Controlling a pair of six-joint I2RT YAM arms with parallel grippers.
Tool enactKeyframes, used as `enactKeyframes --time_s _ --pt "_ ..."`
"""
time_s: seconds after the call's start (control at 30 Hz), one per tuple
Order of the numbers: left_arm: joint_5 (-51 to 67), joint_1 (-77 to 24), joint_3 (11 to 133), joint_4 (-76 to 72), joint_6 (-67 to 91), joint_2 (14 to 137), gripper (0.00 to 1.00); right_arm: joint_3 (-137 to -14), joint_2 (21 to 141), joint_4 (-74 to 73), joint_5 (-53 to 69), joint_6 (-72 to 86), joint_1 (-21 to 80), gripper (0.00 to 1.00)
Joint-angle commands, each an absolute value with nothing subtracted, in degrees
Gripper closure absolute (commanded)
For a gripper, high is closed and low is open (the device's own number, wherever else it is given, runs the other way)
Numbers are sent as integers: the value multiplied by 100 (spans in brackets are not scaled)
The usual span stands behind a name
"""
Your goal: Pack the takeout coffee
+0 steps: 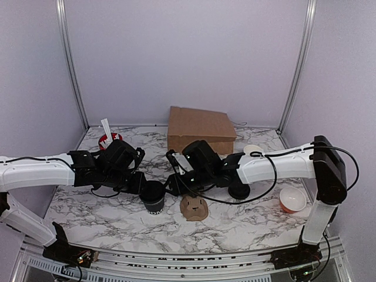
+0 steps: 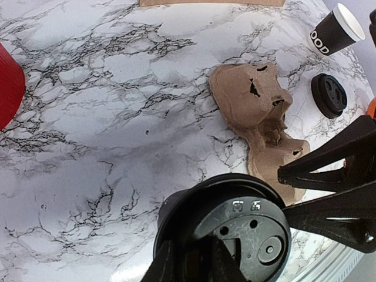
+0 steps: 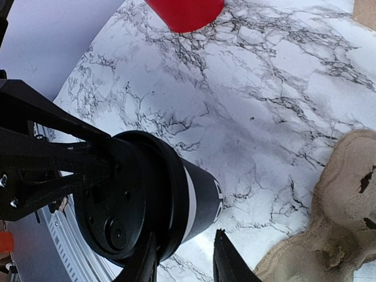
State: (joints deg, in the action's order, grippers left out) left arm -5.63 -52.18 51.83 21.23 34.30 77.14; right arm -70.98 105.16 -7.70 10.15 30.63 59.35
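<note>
The takeout coffee [image 1: 154, 198], lidded and upright, is flanked by your left gripper [image 2: 192, 265] and right gripper [image 3: 185, 263].
Your left gripper's fingers [image 2: 164, 267] are narrowly apart over the near edge of the lid; you cannot tell whether they pinch it. Your right gripper, on the cup's right side, is partly open, only marble surface [image 3: 270, 117] showing between its tips. Just past it lies a brown pulp cup carrier [image 1: 194, 207]; farther out, a loose black lid [image 2: 329, 94] and an open black cup [image 2: 336, 28].
</note>
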Motion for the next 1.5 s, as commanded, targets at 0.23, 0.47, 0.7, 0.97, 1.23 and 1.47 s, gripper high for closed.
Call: enactKeyframes --time_s 0.23,0.47,0.7,0.97,1.23,1.47 --pt "-506 -5229 4913 2430 3456 7875 80 -6462 11309 -2300 604 3039 6191 69" --pt "-501 -5229 4938 2430 3437 7884 80 -6438 11426 -2344 500 3082 6287 69" --pt "-489 -5229 4935 2434 3437 7902 80 -6410 11555 -2386 413 3133 6396 71" --pt "-483 -5229 4931 2426 3437 7892 80 -6372 11643 -2551 254 3164 6482 71" --pt "-494 -5229 4926 2425 3441 7858 80 -6488 11725 -2856 26 3158 6553 73" --pt "-502 -5229 4914 2425 3431 7844 80 -6544 11903 -3028 -26 3151 6637 74"
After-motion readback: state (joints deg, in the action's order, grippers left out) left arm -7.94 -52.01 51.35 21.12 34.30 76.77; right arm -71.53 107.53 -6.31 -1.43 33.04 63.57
